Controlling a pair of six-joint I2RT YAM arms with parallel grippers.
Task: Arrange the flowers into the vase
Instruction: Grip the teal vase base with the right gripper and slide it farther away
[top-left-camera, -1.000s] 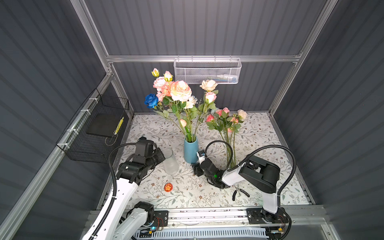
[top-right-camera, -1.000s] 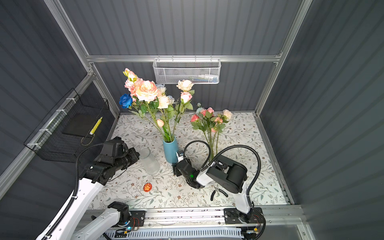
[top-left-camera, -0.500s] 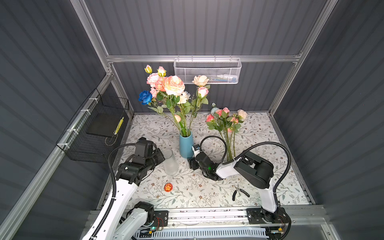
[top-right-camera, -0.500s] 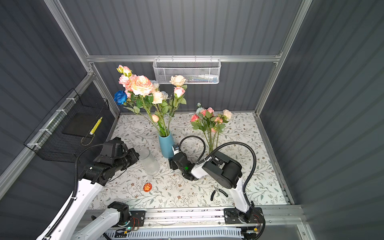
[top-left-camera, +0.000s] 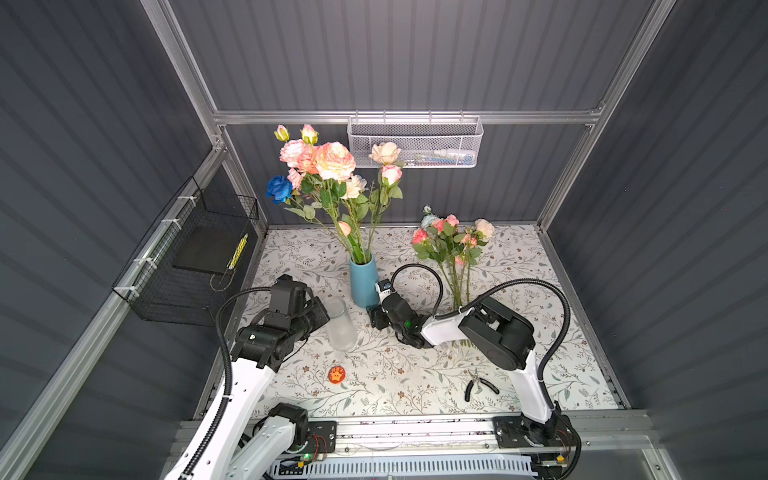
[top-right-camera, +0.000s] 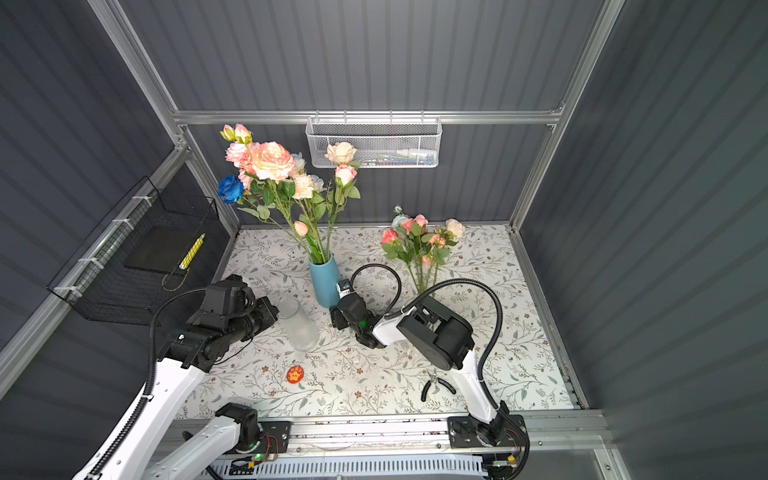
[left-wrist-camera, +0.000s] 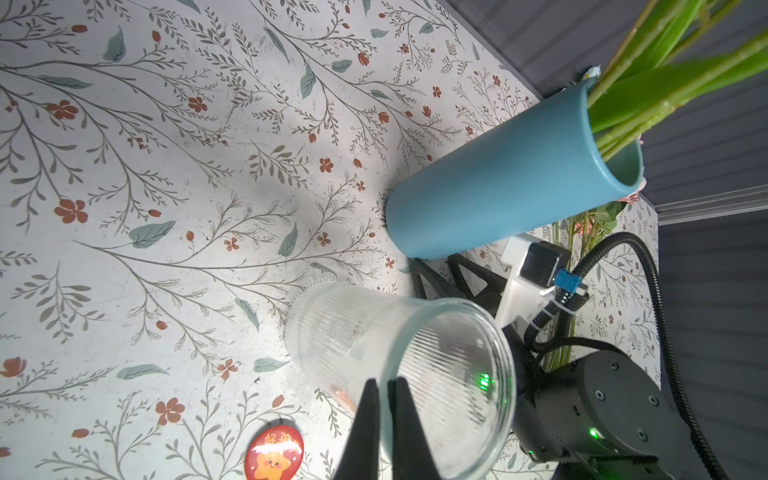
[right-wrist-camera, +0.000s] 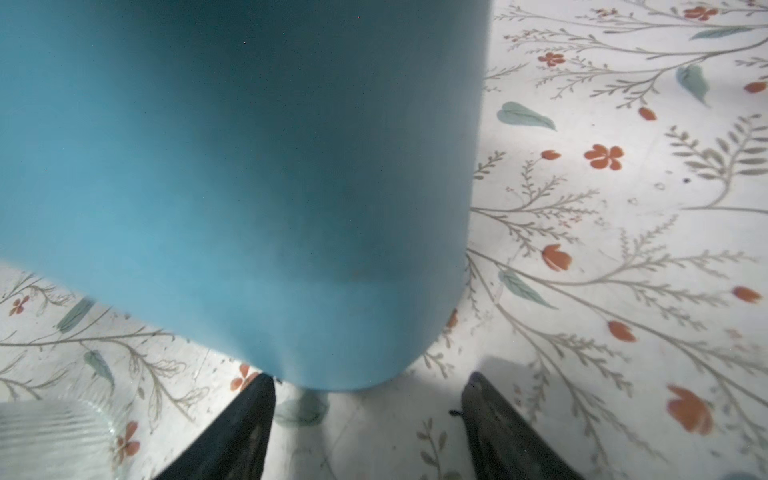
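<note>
A blue vase (top-left-camera: 363, 282) (left-wrist-camera: 498, 187) stands mid-table and holds several flowers (top-left-camera: 332, 166) in pink, peach, cream and one deep blue. My right gripper (right-wrist-camera: 370, 380) (top-left-camera: 376, 316) is closed on the vase's foot. The fingers hold the base from both sides. A clear ribbed glass vase (top-left-camera: 340, 324) (left-wrist-camera: 399, 365) stands empty to its left. My left gripper (left-wrist-camera: 384, 384) (top-left-camera: 322, 316) is shut on its rim, one finger inside and one outside. A smaller bunch of pink flowers (top-left-camera: 453, 245) stands upright further right, its lower stems hidden behind the right arm.
Black pliers (top-left-camera: 478, 384) lie near the front right. A round red badge (top-left-camera: 336, 374) lies in front of the glass vase. A black wire basket (top-left-camera: 195, 257) hangs on the left wall and a white mesh basket (top-left-camera: 415, 141) on the back wall.
The blue vase with its flowers has slid left and a little back, and the right gripper, closed on its foot, moved it there. The left arm and the glass vase have not moved.
</note>
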